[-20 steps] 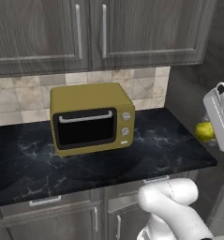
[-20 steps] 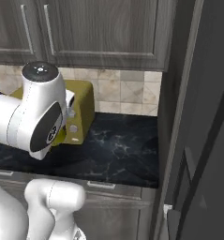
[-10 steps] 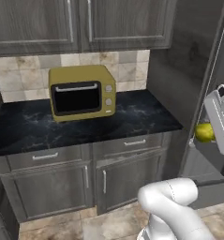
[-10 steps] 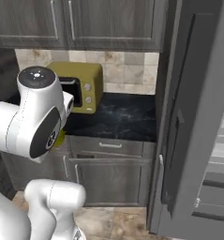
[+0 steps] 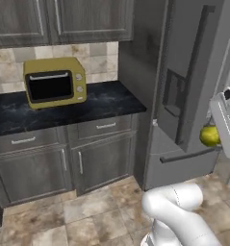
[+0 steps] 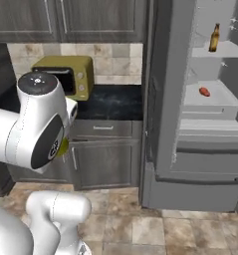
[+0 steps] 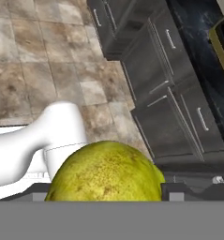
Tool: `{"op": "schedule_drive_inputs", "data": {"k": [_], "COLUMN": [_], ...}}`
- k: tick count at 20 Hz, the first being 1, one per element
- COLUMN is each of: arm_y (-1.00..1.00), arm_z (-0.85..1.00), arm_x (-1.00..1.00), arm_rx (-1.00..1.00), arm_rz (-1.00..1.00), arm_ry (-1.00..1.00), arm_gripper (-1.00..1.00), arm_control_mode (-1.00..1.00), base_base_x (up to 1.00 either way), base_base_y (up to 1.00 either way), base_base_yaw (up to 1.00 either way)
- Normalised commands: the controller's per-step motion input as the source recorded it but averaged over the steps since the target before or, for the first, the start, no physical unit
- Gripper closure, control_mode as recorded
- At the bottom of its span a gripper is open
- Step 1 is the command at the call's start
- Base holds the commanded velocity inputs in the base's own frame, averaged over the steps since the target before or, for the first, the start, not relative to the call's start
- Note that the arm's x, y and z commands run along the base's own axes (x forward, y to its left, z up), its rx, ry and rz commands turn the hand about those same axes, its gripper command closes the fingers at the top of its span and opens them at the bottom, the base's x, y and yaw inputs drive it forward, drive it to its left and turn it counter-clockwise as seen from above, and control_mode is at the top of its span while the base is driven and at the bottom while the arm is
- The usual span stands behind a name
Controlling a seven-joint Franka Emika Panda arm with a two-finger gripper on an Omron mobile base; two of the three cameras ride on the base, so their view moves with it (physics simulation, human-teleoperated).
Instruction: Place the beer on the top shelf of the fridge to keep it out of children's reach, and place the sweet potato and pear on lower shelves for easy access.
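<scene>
Flat, even rendered light, no strong shadows; cabinets (image 5: 49,19) read dark, fridge (image 6: 215,104) interior bright and pale. All views soft and low-res, slightly blurry. Hand view: pear (image 7: 106,173) close up, grainy but evenly lit, no glare.

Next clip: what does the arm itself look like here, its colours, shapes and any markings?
The arm is glossy white, built of thick rounded segments like bulbous tubes. One joint ends in a flat dark grey round cap with small pale marks on it, and a dark disc with a faint emblem sits on that segment's side. No loose cables are visible. By the gripper, dark grey fingers show as short blocky tips.
</scene>
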Motion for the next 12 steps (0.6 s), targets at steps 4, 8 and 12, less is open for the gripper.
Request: {"op": "schedule_drive_inputs", "data": {"k": [4, 8, 12], "arm_y": [0.0, 0.0, 0.0], "arm_z": [0.0, 0.0, 0.0], "arm_x": [0.0, 0.0, 0.0], "arm_rx": [0.0, 0.0, 0.0], "arm_rz": [0.0, 0.0, 0.0], "arm_ry": [0.0, 0.0, 0.0], "arm_gripper": [1.0, 1.0, 1.0], "arm_control_mode": [1.0, 1.0, 1.0], "base_base_x": [-0.11, 0.0, 0.09], "base_base_y": [-0.72, -0.8, -0.87], "base_base_yaw": [-0.28, -0.15, -0.04]}}
